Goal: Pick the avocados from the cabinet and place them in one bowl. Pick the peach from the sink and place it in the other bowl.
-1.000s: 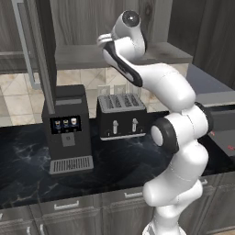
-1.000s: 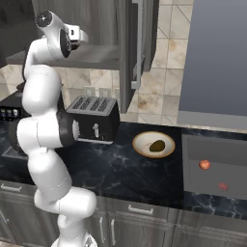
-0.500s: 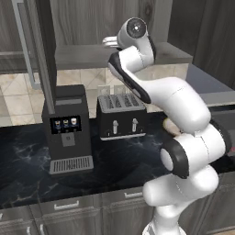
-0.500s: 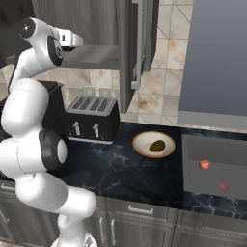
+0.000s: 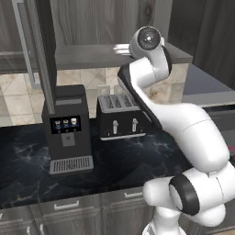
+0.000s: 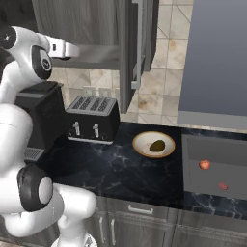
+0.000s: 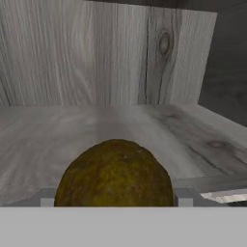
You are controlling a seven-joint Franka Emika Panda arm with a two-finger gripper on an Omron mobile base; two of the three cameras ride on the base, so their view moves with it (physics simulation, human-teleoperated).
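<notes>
Hand view looks across the flat grey wood-grain shelf (image 7: 193, 140) of the grey wood-grain wall cabinet (image 7: 96, 53), and a round, dark olive-brown avocado (image 7: 114, 173) sits large at the bottom of the picture, right at the hand, held clear of the shelf. Small grey pieces show at either side of the fruit.

From the left base view, the white arm reaches up so that the hand (image 5: 120, 47) lies at the shelf's front edge, above the dark, slotted toaster (image 5: 119, 117) and just right of the black coffee machine (image 5: 66, 128) on the black marble table (image 5: 119, 163).

In the right base view the hand (image 6: 67, 49) points into the cabinet, whose open door (image 6: 130, 48) carries a long metal bar handle (image 6: 140, 46). On the table, right of the toaster (image 6: 92, 119), a shallow tan-beige bowl (image 6: 142, 147) holds a second dark avocado (image 6: 156, 146). Just beside the bowl lies the dark grey rectangular sink (image 6: 214, 181), with the small orange-red peach (image 6: 205, 164) on its floor.
</notes>
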